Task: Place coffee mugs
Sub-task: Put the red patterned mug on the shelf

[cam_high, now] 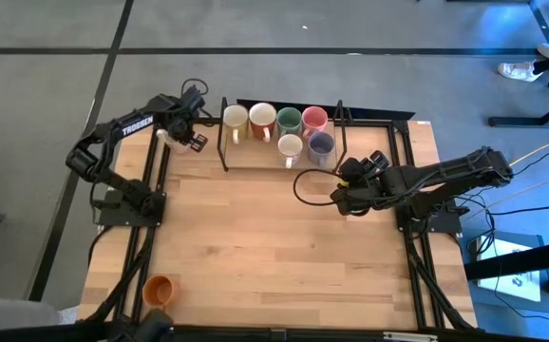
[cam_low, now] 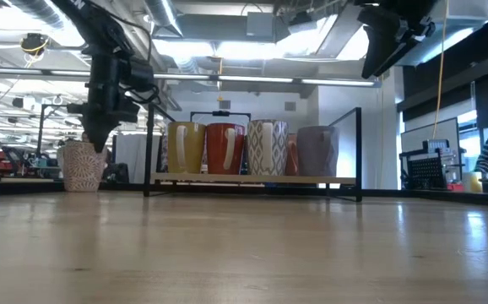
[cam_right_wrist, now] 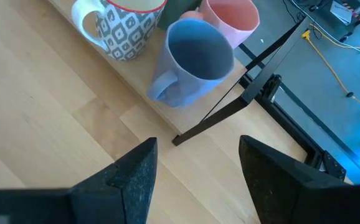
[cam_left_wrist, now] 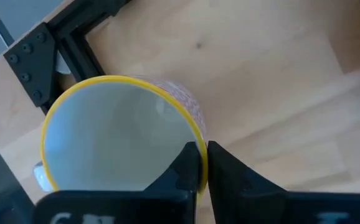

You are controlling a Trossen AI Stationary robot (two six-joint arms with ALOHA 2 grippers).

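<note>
Six mugs point(cam_high: 277, 130) already stand on the rack point(cam_high: 223, 133) at twelve o'clock on the tabletop point(cam_high: 274, 247), an orange mug point(cam_high: 159, 289) waits alone near seven o'clock, and a speckled, yellow-rimmed mug point(cam_left_wrist: 118, 134) sits upright at the tabletop's ten o'clock edge, just left of the rack. The left end effector point(cam_left_wrist: 203, 165) is pinched narrow on that mug's rim, so the rack lies toward three o'clock from it, and this arm looks the nearer for the placing. The right end effector point(cam_right_wrist: 195, 165) hovers wide and empty beside the rack's right end, at about two o'clock.
</note>
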